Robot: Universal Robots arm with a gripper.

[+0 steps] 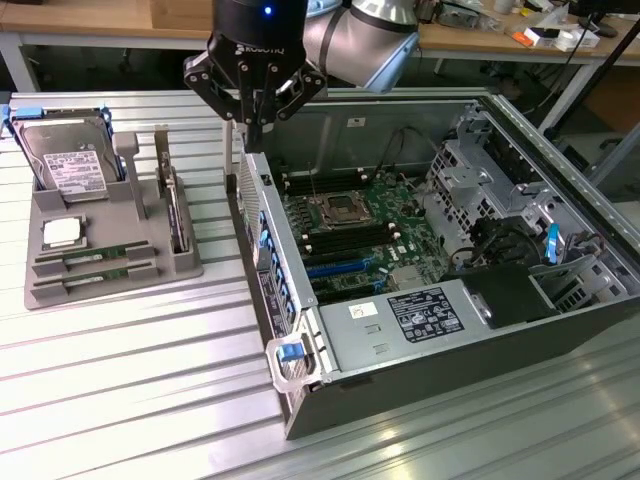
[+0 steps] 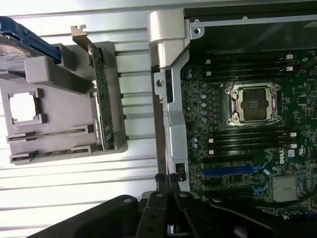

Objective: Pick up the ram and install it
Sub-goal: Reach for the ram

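1. At the exterior view's left, a grey tray (image 1: 110, 293) stood on the ribbed metal counter (image 1: 130, 390). A hard drive (image 1: 72, 165) leaned at the tray's far end. In the wrist view the frame edge cut this drive off.
2. Before the drive lay a square processor chip (image 1: 62, 233). Nearer to the camera, two ram sticks (image 1: 88, 262) stood on edge in the tray's slots, one just beside the other and well apart from the claw. Their chips were too small to make out.
3. On the tray's right side a green card (image 1: 178, 205) stood upright on its edge.
4. The claw (image 1: 262, 125) hung above the far left corner of the open computer case (image 1: 450, 372) and pointed straight down. Its fingers were together, and nothing could be seen between them.
5. The arm (image 1: 360, 40) came in from above. The frame cut off its upper part, and a silver joint sat just to the claw's right in the exterior view.
6. Inside the case lay the motherboard (image 1: 372, 215) with its processor socket (image 1: 335, 208) between long black memory slots (image 1: 355, 238). No stick sat in any of them.
7. At the far right, cables partly hid the metal cages (image 1: 480, 170), and the frame cut the case's corner.
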